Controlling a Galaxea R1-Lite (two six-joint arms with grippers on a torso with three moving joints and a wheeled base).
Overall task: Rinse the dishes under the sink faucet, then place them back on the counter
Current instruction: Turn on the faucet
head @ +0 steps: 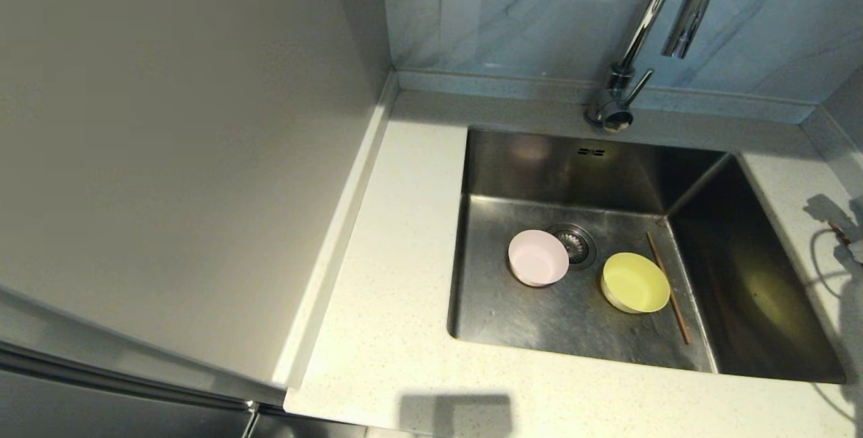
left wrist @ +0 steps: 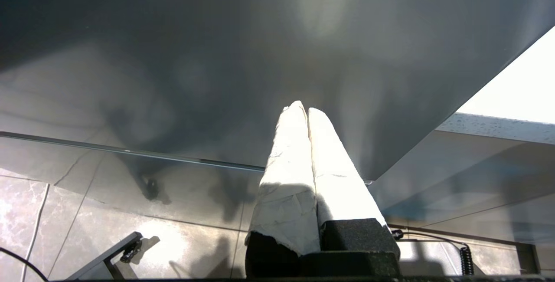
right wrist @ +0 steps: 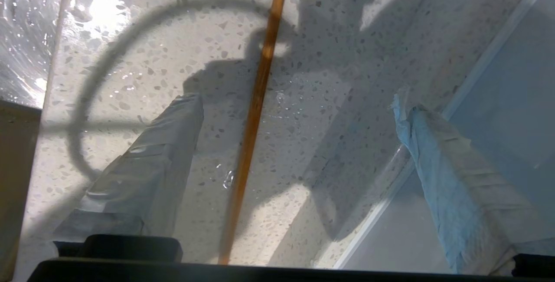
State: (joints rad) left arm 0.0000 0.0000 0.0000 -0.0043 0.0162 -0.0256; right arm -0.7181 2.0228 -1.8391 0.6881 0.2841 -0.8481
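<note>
In the sink (head: 539, 168), a pale pink bowl (head: 537, 257) rests beside the drain. A yellow-green bowl (head: 635, 282) lies to its right, with one brown chopstick (head: 667, 293) on the basin floor next to it. The chrome faucet (head: 647, 20) rises behind the basin. The right wrist view shows a second chopstick (right wrist: 256, 113) lying flat on the wet speckled counter (right wrist: 303, 34). My right gripper (right wrist: 298, 100) hovers over it, open, a taped finger on each side and clear of the stick. My left gripper (left wrist: 302, 108) is shut and empty, parked down by the cabinet front.
A tall grey cabinet panel (head: 168, 155) borders the counter (head: 398, 256) on the left. Blue-grey wall tile (head: 506, 13) stands behind the low raised back edge. The gripper's shadow falls on the counter strip right of the sink (head: 826, 212). A side wall (right wrist: 511, 100) runs close beside the right gripper.
</note>
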